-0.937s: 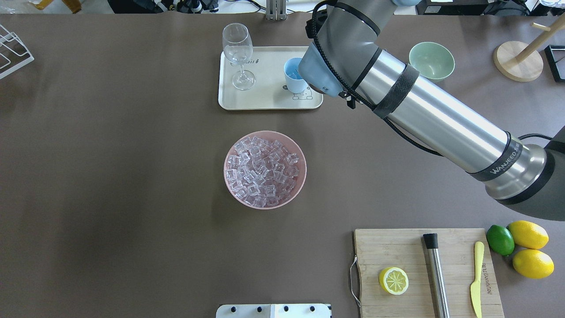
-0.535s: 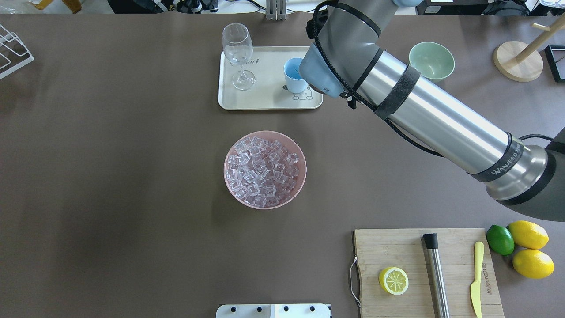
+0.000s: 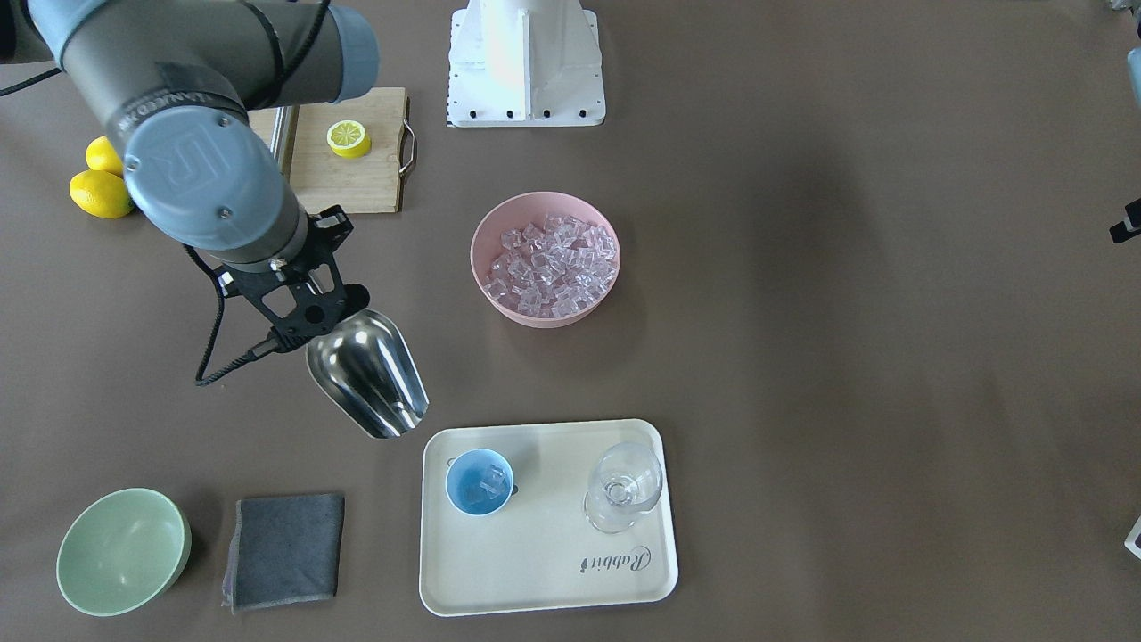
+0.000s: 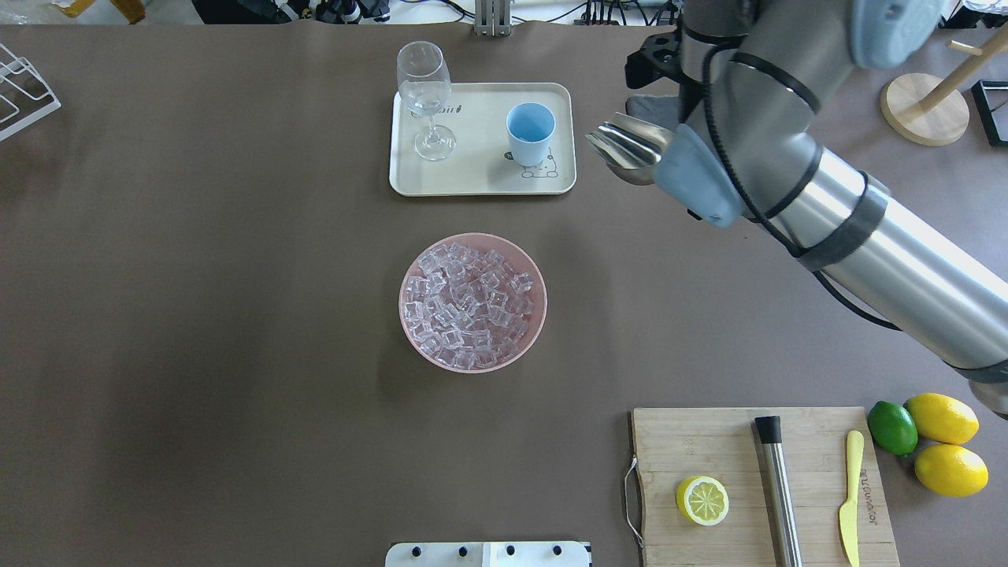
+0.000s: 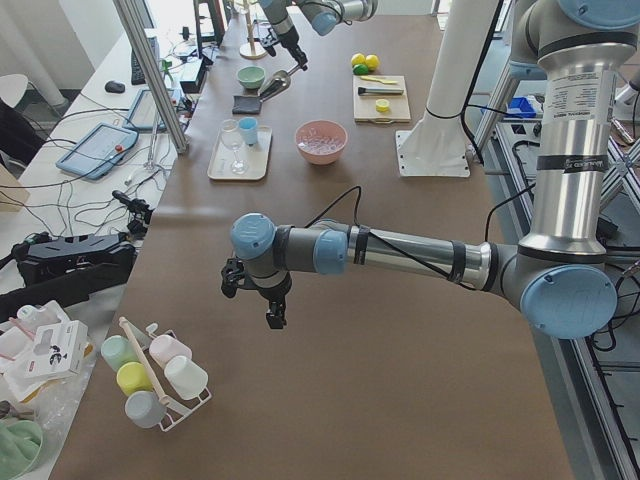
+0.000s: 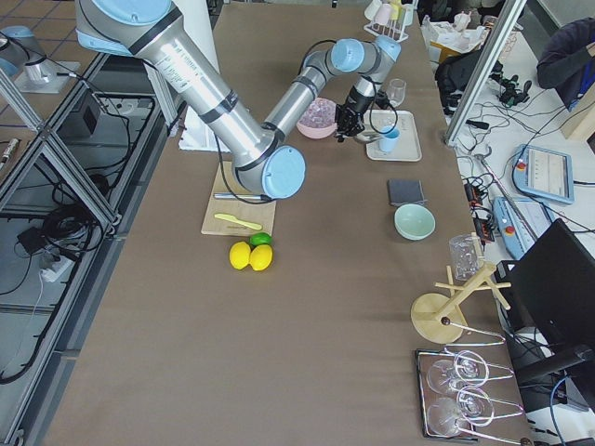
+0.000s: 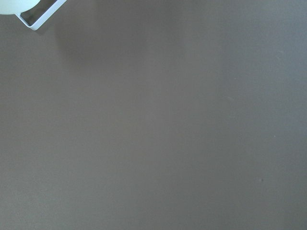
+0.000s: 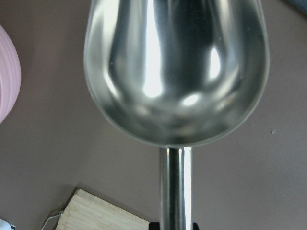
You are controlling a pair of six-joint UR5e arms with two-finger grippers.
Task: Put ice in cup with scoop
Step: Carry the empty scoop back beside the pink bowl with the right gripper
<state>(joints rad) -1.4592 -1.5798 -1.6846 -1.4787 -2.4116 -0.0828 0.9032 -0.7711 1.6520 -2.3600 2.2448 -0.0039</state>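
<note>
My right gripper [image 3: 323, 312] is shut on the short rod handle of the shiny steel scoop [image 3: 370, 374]. The scoop hangs above the table just beside the tray's corner, apart from the cup. The right wrist view shows the scoop's bowl [image 8: 175, 67] empty. The small light-blue cup [image 3: 480, 482] stands on the tray with a few clear ice cubes inside; it also shows in the overhead view [image 4: 530, 130]. The pink bowl [image 4: 472, 303] at mid-table is full of ice [image 3: 553, 263]. My left gripper [image 5: 272, 318] hovers over bare table far from these; I cannot tell if it is open.
The cream tray [image 3: 553, 553] also holds a clear stemmed glass [image 3: 624, 486]. A pale green bowl [image 3: 122, 551] and a grey cloth [image 3: 283, 550] lie beyond the scoop. A cutting board [image 4: 709, 441] carries a lemon half, a steel cylinder and a knife, with whole lemons and a lime beside it.
My right arm has swung away from above the cup to the tray's right side. The cup is now uncovered and the scoop shows in the overhead view.
</note>
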